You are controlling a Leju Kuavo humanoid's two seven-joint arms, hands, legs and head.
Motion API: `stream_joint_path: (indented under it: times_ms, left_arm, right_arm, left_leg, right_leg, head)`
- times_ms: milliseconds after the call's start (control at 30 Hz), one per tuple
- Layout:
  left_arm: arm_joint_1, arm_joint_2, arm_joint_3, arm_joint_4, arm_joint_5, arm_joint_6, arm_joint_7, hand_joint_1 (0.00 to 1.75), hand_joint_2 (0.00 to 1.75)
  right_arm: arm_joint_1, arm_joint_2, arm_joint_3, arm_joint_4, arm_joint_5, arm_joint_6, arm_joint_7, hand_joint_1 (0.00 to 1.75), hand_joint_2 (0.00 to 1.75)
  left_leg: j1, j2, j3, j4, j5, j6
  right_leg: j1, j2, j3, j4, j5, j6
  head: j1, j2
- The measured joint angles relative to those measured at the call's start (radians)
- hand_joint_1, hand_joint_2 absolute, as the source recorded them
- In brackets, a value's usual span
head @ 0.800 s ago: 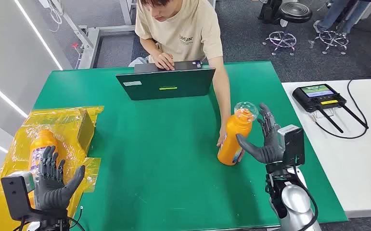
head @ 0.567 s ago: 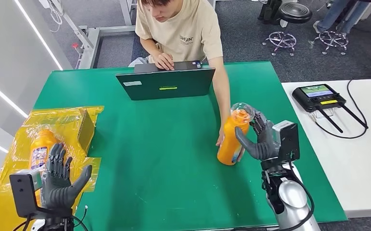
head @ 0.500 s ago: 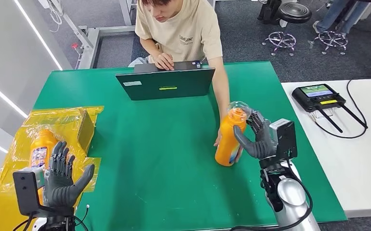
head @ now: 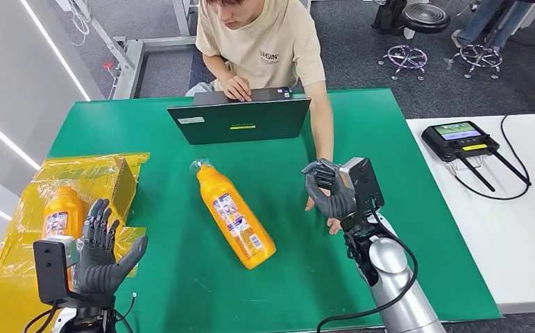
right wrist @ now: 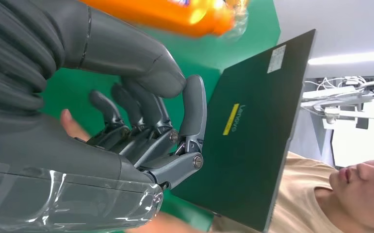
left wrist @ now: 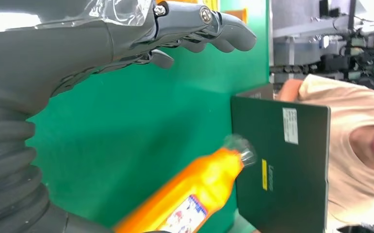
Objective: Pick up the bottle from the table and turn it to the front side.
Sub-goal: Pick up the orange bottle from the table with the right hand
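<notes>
Bottle: the orange bottle (head: 234, 216) now lies on its side at mid-desk, cap toward 11 o'clock, base toward 5 o'clock, label up; half a second ago it stood upright at the right, against my right robot hand

Right robot hand: the right robot hand (head: 328, 189) sits at 3 o'clock of the bottle, well apart from it, fingers curled in on nothing; it has lost the bottle it was closing around

Left robot hand: the left robot hand (head: 101, 251) hovers at the desk's near left edge, fingers spread and empty, slightly higher than before

Person: the person's hand (head: 320, 206) rests on the desk (head: 181, 291) just behind my right robot hand, having held the bottle earlier; the laptop (head: 239, 121) stays at 12 o'clock

Second bottle: another orange bottle (head: 57, 211) lies on the yellow bag (head: 14, 229) at 9 o'clock, unmoved

Meaning: I judge the grasp failed and the bottle toppled away; I must reopen the right robot hand and reach across toward 9 o'clock for a fresh pick
</notes>
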Motion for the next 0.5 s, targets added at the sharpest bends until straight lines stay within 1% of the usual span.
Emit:
stream_joint_path:
  times_ms: [33, 67, 167, 200, 333, 500]
  left_arm:
    - [-0.002, 0.0, -0.004, 0.0, -0.001, -0.002, 0.001, 0.0, 1.75]
    - [-0.005, 0.0, -0.009, 0.0, -0.001, -0.004, 0.002, 0.0, 1.75]
    - [-0.015, -0.001, -0.022, 0.0, -0.003, -0.007, 0.002, 0.0, 1.75]
    - [-0.016, -0.001, -0.024, 0.0, -0.004, -0.007, 0.003, 0.0, 1.75]
    - [-0.008, -0.006, -0.026, -0.001, -0.01, 0.003, 0.011, 0.0, 1.75]
    - [0.028, -0.01, -0.019, -0.015, -0.014, 0.006, 0.012, 0.0, 1.75]
  right_arm:
    - [-0.007, 0.001, 0.001, 0.002, 0.006, 0.003, 0.002, 1.75, 1.75]
    - [-0.013, 0.002, 0.001, 0.004, 0.011, 0.006, 0.003, 1.48, 1.75]
    - [-0.025, 0.006, 0.002, 0.003, 0.025, 0.013, 0.009, 0.17, 1.75]
    - [-0.026, 0.007, 0.003, 0.0, 0.032, 0.011, 0.013, 0.0, 1.75]
    - [0.006, 0.007, 0.002, -0.049, 0.055, -0.02, 0.024, 0.0, 1.75]
    - [0.118, 0.003, -0.017, -0.19, 0.057, -0.094, -0.005, 0.0, 1.75]
  left_leg:
    - [0.0, 0.0, 0.0, 0.0, 0.0, 0.0]
    - [0.0, 0.0, 0.0, 0.0, 0.0, 0.0]
    - [0.0, 0.0, 0.0, 0.0, 0.0, 0.0]
    - [0.0, 0.0, 0.0, 0.0, 0.0, 0.0]
    - [0.0, 0.0, 0.0, 0.0, 0.0, 0.0]
    - [0.0, -0.001, 0.0, 0.0, -0.001, 0.0]
  right_leg:
    - [0.0, 0.0, 0.0, 0.0, 0.0, 0.0]
    - [0.0, 0.0, 0.0, 0.0, 0.0, 0.0]
    - [0.0, 0.0, 0.0, 0.0, 0.0, 0.0]
    - [0.0, 0.0, 0.0, 0.0, 0.0, 0.0]
    - [0.0, 0.0, 0.0, 0.0, 0.0, 0.0]
    - [0.0, -0.001, 0.0, 0.0, -0.001, 0.0]
  head:
    - [0.0, 0.0]
    - [0.0, 0.0]
    - [0.0, 0.0]
    - [0.0, 0.0]
    - [0.0, 0.0]
    - [0.0, 0.0]
